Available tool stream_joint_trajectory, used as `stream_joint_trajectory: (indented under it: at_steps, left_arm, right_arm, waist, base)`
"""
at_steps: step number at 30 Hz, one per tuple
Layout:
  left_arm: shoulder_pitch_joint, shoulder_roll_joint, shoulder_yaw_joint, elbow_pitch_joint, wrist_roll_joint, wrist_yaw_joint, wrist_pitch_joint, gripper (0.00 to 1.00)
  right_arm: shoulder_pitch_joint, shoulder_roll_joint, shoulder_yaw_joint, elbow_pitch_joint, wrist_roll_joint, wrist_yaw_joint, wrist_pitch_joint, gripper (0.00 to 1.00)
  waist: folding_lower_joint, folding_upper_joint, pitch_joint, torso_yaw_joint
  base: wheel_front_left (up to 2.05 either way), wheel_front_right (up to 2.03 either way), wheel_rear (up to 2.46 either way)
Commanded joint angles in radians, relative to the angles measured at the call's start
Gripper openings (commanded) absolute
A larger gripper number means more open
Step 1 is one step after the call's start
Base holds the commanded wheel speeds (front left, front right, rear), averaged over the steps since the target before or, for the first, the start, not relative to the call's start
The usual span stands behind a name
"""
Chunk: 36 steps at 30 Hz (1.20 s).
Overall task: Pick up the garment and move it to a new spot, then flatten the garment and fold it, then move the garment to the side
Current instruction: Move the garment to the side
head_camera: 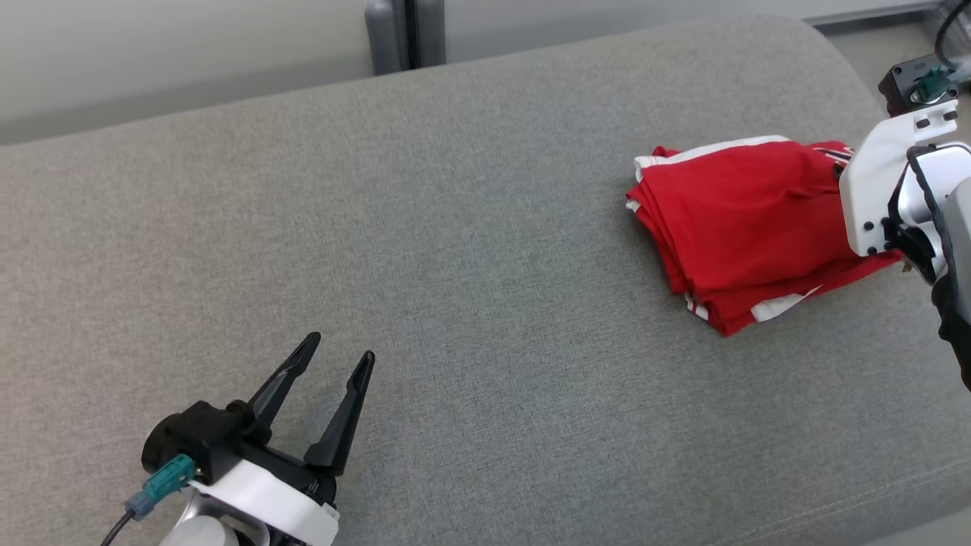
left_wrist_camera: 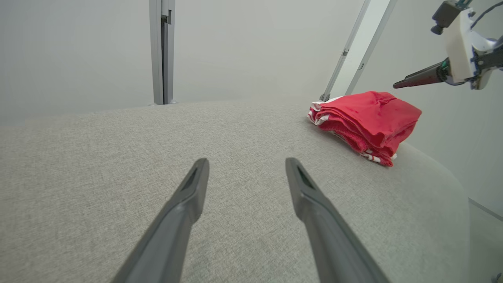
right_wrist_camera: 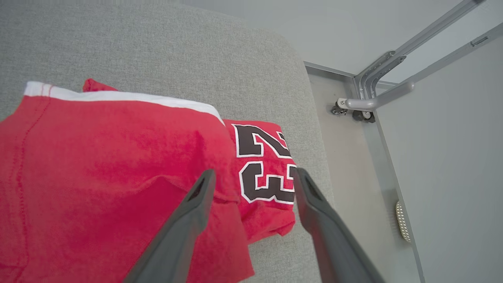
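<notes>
The folded red shirt point(head_camera: 751, 227) lies near the right end of the cushion point(head_camera: 425, 250). It looks light, soft and floppy; I would pinch all layers at one thick edge. My right pincer point(right_wrist_camera: 253, 177) hangs over it, fingers apart; my left pincer point(head_camera: 340, 347), also apart, is near the front left corner.

The garment point(head_camera: 747, 227) is a red jersey with white trim, folded into a thick, roughly rectangular bundle of several layers. It lies on the grey cushion point(head_camera: 455, 265), near that cushion's right end. A white band point(right_wrist_camera: 129, 98) runs along one folded edge, and thin white stripes show where the layers stack. A flap bearing black numerals point(right_wrist_camera: 263, 165) outlined in white, reading 23, sticks out from under the top layer, close to the cushion's rounded edge.
</notes>
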Motion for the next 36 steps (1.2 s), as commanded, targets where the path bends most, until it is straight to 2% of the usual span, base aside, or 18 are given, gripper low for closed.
stream_joint_trajectory:
  at_steps: [1,4,10,16,18,24,29,36]
  left_arm:
    - [0.008,-0.005,0.000,0.006,-0.001,0.007,-0.003,1.00]
    - [0.025,-0.020,0.002,0.016,-0.002,0.018,-0.004,1.00]
    - [0.048,-0.027,0.042,0.018,-0.013,0.047,-0.005,1.00]
    - [0.087,-0.023,0.109,-0.001,-0.021,0.081,-0.005,1.00]
    - [0.096,-0.022,0.122,-0.005,-0.022,0.087,-0.005,1.00]
    - [0.143,-0.020,0.190,-0.026,-0.026,0.110,-0.004,1.00]
    - [0.168,-0.031,0.236,-0.064,-0.011,0.116,-0.004,1.00]
    - [0.199,-0.064,0.298,-0.047,0.014,0.103,-0.004,1.00]
  right_arm:
    - [-0.011,-0.001,-0.021,-0.001,-0.034,0.000,0.010,1.00]
    - [0.014,0.025,-0.057,-0.069,-0.052,0.000,-0.025,1.00]
    - [0.114,0.037,-0.097,-0.279,0.005,0.000,-0.097,1.00]
    - [0.322,0.026,-0.166,-0.560,0.065,0.000,-0.167,1.00]
    - [0.369,0.029,-0.184,-0.604,0.068,0.000,-0.181,1.00]
    - [0.630,0.103,-0.327,-0.820,0.060,0.000,-0.265,1.00]
    - [0.782,0.166,-0.376,-0.905,0.033,0.000,-0.346,1.00]
    - [0.904,0.212,-0.371,-0.890,0.018,0.000,-0.492,1.00]
  waist:
    - [0.0000,-0.0001,-0.032,0.000]
    - [0.0000,-0.0001,-0.081,0.009]
    - [0.0000,-0.0001,-0.152,0.051]
    - [0.0000,-0.0001,-0.223,0.111]
    - [0.0000,-0.0001,-0.234,0.122]
    - [0.0000,-0.0001,-0.273,0.181]
    - [0.0000,-0.0001,-0.291,0.218]
    - [0.0000,-0.0001,-0.307,0.248]
  base:
    - [0.00,0.00,0.00]
    - [0.00,0.00,0.00]
    - [0.00,0.00,0.00]
    - [0.00,0.00,0.00]
    - [0.00,0.00,0.00]
    - [0.00,0.00,0.00]
    - [0.00,0.00,0.00]
    - [0.00,0.00,0.00]
